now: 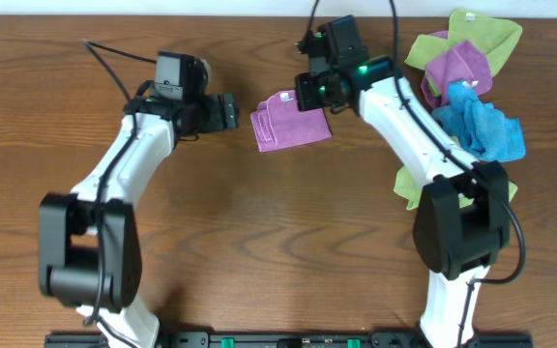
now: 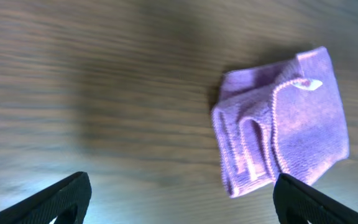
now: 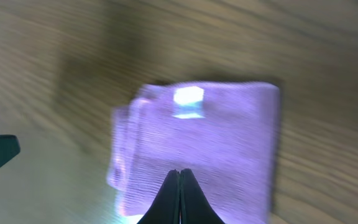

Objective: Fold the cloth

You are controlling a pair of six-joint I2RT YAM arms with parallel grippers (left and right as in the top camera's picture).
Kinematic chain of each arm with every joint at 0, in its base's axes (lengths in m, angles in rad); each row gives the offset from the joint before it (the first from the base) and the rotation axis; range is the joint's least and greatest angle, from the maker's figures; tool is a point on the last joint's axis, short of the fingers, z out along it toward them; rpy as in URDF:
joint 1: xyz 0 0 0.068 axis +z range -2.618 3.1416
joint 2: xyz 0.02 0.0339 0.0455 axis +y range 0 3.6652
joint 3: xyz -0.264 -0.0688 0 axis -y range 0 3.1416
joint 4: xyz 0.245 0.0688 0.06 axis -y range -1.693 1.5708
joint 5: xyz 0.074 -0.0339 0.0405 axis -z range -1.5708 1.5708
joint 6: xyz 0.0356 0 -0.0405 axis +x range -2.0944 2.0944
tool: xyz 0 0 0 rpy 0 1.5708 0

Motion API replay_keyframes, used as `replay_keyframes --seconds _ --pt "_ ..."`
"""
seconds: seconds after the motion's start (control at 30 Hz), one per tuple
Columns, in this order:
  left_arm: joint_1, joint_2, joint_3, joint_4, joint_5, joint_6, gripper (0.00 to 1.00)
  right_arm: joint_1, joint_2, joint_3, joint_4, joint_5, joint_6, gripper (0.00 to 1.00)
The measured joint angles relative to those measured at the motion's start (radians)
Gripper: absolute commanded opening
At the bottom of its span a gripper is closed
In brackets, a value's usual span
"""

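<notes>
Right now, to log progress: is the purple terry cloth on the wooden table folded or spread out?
Folded. The purple terry cloth is a compact rectangle, with stacked layers visible along one edge.

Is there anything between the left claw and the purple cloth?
Nothing, just bare wooden table. The overhead view shows a short stretch of wood between the left gripper and the folded purple cloth.

End effectors — left (image 2: 182, 186) spread, right (image 3: 179, 175) closed
</notes>
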Motion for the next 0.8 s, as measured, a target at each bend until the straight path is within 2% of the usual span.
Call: replay_keyframes --seconds 0.3,0.8 --pt "0.000 0.145 0.000 0.098 0.262 -0.019 0.95 -0.051 0.059 -0.005 -0.047 0.024 0.000 0.01" --pt "0.000 0.253 0.000 0.247 0.471 -0.081 0.95 -0.062 0.138 -0.021 -0.049 0.070 0.045 0.01"
